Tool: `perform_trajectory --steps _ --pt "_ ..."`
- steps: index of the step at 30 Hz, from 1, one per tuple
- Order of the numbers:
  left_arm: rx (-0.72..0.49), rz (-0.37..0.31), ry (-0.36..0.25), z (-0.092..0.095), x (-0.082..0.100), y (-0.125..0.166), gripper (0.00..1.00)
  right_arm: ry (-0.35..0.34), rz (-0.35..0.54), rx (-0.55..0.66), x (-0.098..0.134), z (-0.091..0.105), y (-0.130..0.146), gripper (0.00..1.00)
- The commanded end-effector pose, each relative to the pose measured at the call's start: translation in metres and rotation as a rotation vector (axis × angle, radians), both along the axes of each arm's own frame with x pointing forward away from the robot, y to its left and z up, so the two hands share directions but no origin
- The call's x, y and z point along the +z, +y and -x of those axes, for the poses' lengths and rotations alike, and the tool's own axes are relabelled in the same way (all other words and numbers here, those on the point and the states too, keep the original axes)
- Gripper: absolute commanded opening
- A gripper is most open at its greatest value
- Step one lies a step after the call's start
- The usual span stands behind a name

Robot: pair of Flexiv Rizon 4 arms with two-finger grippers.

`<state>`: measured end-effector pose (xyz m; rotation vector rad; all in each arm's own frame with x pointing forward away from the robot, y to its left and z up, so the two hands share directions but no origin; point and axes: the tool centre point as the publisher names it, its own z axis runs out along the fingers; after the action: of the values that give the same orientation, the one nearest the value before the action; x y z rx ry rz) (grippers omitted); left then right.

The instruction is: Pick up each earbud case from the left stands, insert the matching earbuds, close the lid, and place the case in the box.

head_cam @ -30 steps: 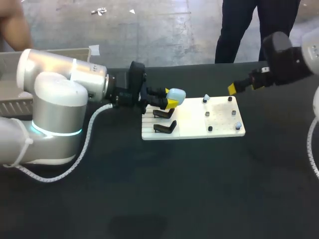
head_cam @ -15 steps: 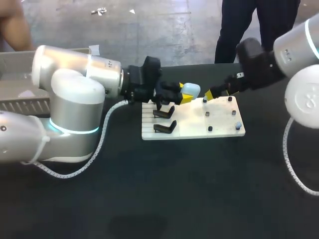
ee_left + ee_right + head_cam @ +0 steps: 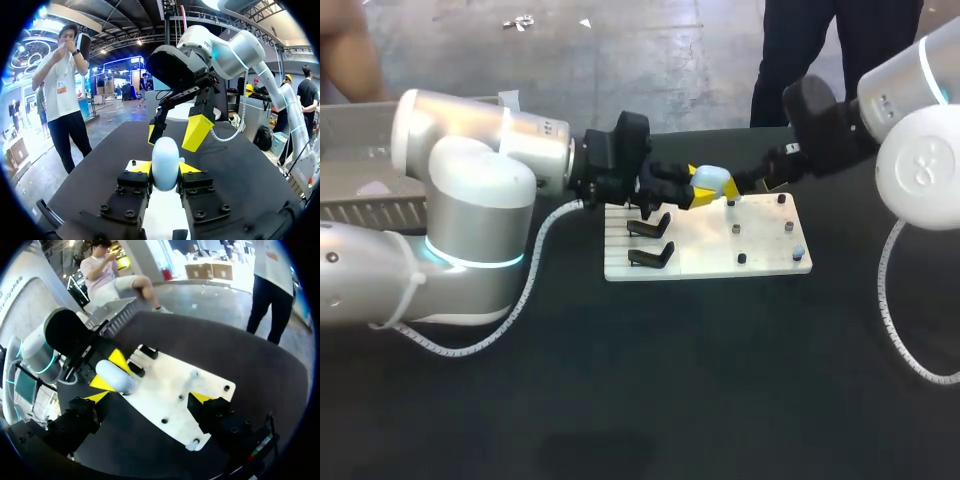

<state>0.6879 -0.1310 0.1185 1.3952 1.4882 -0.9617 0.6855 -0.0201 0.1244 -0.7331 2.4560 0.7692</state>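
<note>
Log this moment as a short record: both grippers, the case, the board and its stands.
left gripper: shut on the pale blue earbud case, held above the board
right gripper: open, empty, facing the case from the other side
white board: lies flat under both grippers, small pegs on its right part
black stands: three on the board's left part, all empty

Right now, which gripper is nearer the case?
Left. The left gripper is shut on the case; the right gripper hangs open just beyond it, not holding it.
</note>
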Motion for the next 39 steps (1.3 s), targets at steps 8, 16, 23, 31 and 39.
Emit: perform_trajectory --steps 8,16,23,31,39 --pt "-0.017 0.024 -0.001 0.008 0.002 0.006 0.00 -0.001 0.004 0.013 0.003 -0.010 -0.001 1.00" --pt "-0.032 0.103 0.032 0.009 0.000 0.011 0.00 -0.027 0.032 -0.015 0.014 -0.007 -0.007 1.00" --pt "-0.056 0.242 0.093 0.006 0.007 0.023 0.00 -0.019 0.173 -0.112 0.013 0.006 -0.025 1.00" --pt "-0.059 0.320 0.074 0.009 0.028 0.037 0.00 0.018 0.296 -0.204 0.006 0.023 -0.047 1.00" --pt "-0.047 0.326 0.041 0.012 0.045 0.042 0.00 0.083 0.392 -0.249 -0.010 0.036 -0.062 1.00"
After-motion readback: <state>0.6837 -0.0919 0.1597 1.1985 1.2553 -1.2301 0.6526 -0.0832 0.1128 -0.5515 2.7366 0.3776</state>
